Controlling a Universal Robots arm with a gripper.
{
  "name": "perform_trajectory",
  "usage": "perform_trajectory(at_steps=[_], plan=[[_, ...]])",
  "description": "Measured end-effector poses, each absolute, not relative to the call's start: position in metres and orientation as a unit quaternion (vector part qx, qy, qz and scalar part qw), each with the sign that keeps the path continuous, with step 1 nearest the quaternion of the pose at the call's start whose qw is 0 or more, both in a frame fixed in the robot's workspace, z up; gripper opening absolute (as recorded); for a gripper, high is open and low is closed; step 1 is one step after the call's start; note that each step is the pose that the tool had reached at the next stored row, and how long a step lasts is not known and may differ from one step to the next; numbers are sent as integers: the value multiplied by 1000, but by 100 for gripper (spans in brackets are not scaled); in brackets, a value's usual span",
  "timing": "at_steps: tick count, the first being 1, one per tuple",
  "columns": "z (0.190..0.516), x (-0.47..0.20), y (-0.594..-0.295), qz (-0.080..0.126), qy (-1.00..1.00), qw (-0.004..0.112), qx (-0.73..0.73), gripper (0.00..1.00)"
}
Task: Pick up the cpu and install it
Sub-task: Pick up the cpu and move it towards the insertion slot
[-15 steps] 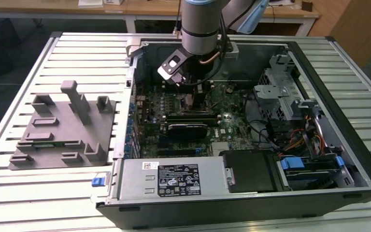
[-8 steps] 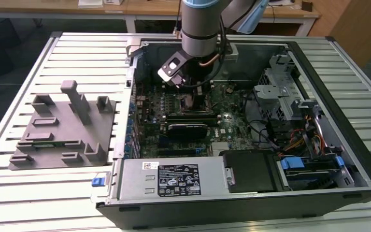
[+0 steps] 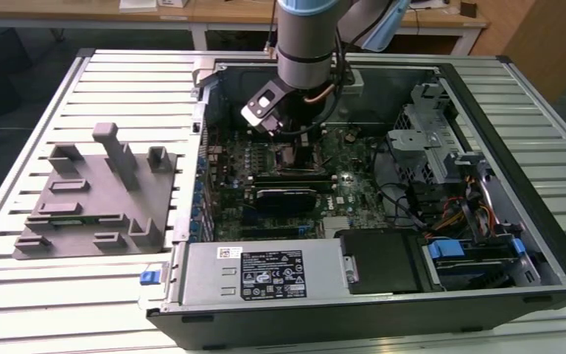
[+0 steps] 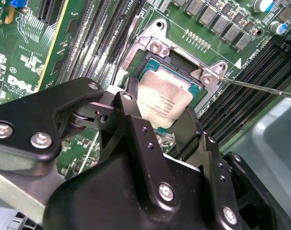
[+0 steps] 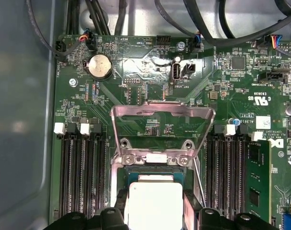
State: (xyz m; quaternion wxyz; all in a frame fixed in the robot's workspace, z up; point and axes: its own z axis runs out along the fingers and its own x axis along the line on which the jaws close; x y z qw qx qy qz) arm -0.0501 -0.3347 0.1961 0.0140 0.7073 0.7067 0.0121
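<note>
Cpu (image 4: 165,96) sat over its open socket (image 4: 181,60) on the green board (image 4: 21,72), seemingly just above it. It was pinched by two opposite edges in my clenched gripper (image 4: 158,109), and the hinged metal bracket (image 5: 162,117) stood raised beside it. I judged it light and stiff but fragile. Its slick metal top was no place to press, so the thin rim was the right hold.

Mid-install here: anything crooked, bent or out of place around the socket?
Nothing stands out. The cpu sits between the fingers of the gripper, edges square to the socket in the first wrist view, and the metal bracket is swung open, clear of it. Whether it lies flush, I cannot tell.
</note>
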Motion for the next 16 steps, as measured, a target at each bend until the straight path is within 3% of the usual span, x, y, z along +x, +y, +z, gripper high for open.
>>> perform_trajectory(at_steps=[16], plan=[[193,-49,-335,12,706,14,708,55]])
